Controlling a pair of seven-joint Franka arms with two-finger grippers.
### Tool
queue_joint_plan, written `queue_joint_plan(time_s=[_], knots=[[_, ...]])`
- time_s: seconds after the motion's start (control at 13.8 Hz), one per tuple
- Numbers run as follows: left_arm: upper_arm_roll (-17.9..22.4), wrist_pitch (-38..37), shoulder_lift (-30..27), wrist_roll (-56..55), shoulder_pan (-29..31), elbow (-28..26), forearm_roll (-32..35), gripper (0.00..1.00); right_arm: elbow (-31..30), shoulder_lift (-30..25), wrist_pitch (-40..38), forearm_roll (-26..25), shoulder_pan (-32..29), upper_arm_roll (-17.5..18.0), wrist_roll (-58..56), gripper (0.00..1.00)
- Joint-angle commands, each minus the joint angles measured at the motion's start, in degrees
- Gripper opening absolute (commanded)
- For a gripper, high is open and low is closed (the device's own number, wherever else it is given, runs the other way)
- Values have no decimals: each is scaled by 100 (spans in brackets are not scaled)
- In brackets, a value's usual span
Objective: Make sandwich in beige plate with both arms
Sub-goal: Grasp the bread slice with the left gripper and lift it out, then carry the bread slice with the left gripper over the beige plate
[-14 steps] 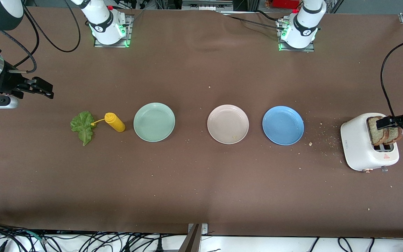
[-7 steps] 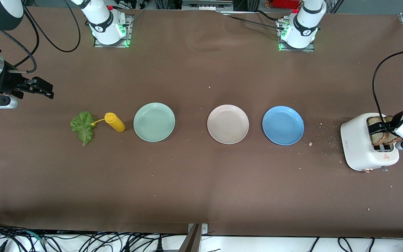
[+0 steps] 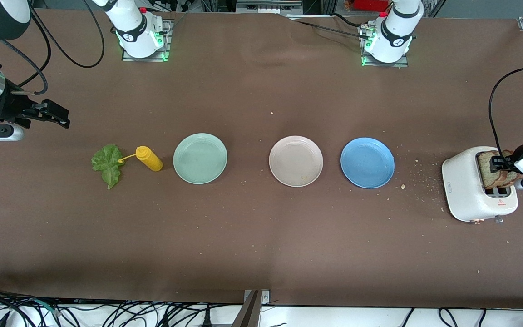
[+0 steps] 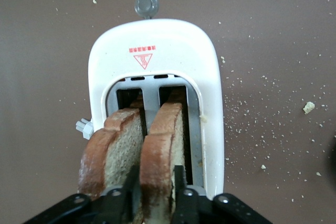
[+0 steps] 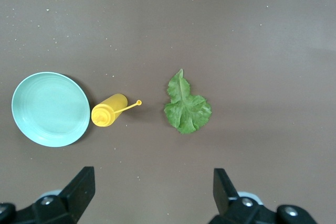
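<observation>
Two brown bread slices stand in the white toaster (image 3: 463, 186) at the left arm's end of the table. My left gripper (image 3: 499, 164) (image 4: 156, 178) is down over the toaster, shut on the bread slice (image 4: 163, 140) in the slot toward the plates, one finger on each face. The other slice (image 4: 118, 142) stands free beside it. The beige plate (image 3: 296, 159) lies bare mid-table. A green lettuce leaf (image 3: 107, 164) (image 5: 186, 107) lies on the table at the right arm's end. My right gripper (image 3: 59, 117) (image 5: 152, 187) waits open over bare table by the lettuce.
A yellow squeeze bottle (image 3: 149, 159) (image 5: 109, 110) lies between the lettuce and a mint-green plate (image 3: 200, 158) (image 5: 50, 108). A blue plate (image 3: 367, 162) sits between the beige plate and the toaster (image 4: 152, 40). Crumbs dot the brown table around the toaster.
My left gripper has come down over the toaster and closed on one bread slice. The right arm has not moved.
</observation>
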Motion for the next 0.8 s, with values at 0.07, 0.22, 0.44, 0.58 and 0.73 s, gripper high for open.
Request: queue_joint_plan(time_s=[0.07,0.22,0.44,0.58,0.73], knots=[[-107,-182,-119,21,29,28,124,0,-31,-29,44,-44,34,-13,19,100],[-116,-383,-207,39,20,80,124,0,-31,-29,44,-44,34,-13,19,100],[-134,-1198,-427,83,2,492,124,0,-31,-29,44,-44,34,-13,19,100],[-282,-1744,-515,13,2,782,115,0,-14,-38,27,-26,34,-13,19,100],[-501,-2166,-620,12,2,1011,115,0,-13,-38,27,-17,34,-13,19,100]])
